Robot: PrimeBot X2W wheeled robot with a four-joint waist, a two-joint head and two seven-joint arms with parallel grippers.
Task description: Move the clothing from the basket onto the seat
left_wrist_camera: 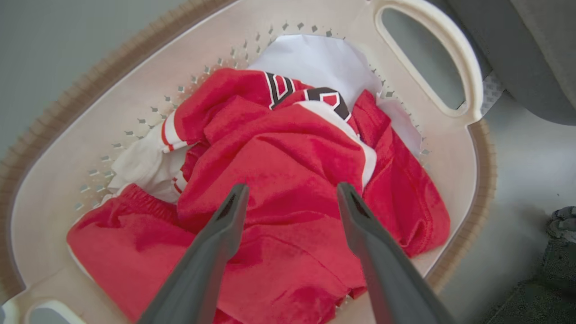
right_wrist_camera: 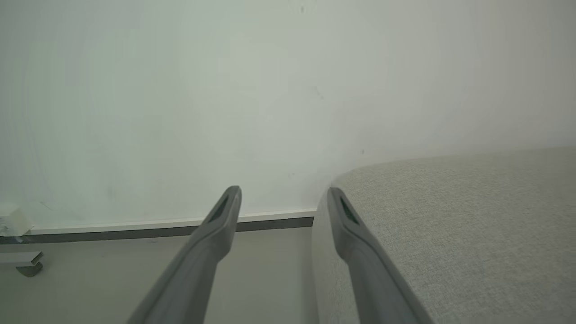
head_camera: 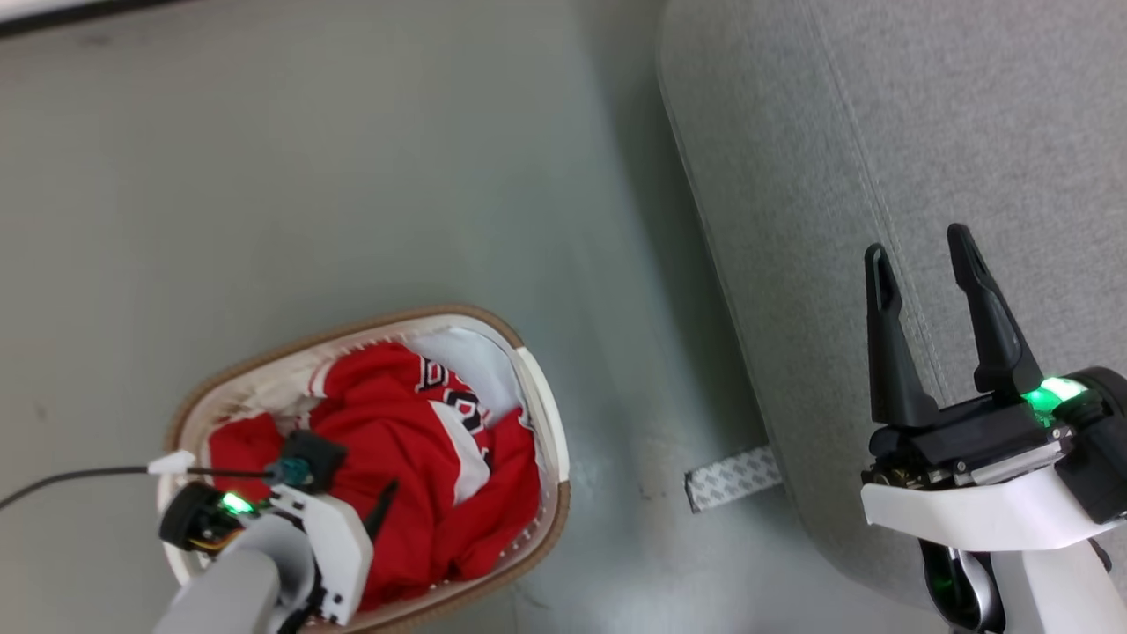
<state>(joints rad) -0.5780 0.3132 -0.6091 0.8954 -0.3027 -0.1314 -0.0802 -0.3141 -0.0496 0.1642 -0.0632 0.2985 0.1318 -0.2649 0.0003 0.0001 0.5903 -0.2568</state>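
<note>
The cream basket [head_camera: 548, 414] with a brown rim stands on the floor at the lower left. The clothing [head_camera: 414, 467], red with white trim and black-and-white lettering, lies bunched inside it. My left gripper [left_wrist_camera: 290, 191] hangs open just above the clothing [left_wrist_camera: 288, 148], fingers pointing down into the basket [left_wrist_camera: 58, 180] with nothing between them. The grey woven seat [head_camera: 1012, 132] fills the right side. My right gripper [head_camera: 917, 241] is open and empty over its front edge. In the right wrist view, the right gripper [right_wrist_camera: 283, 191] points past the seat [right_wrist_camera: 472, 216] corner toward a wall.
A white cloth or sheet [left_wrist_camera: 319, 58] lies under the red garments at the basket's far side. A strip of patterned tape [head_camera: 732, 478] lies on the grey floor [head_camera: 352, 176] between basket and seat. A thin cable [head_camera: 79, 475] runs to my left wrist. A baseboard [right_wrist_camera: 135, 231] lines the wall.
</note>
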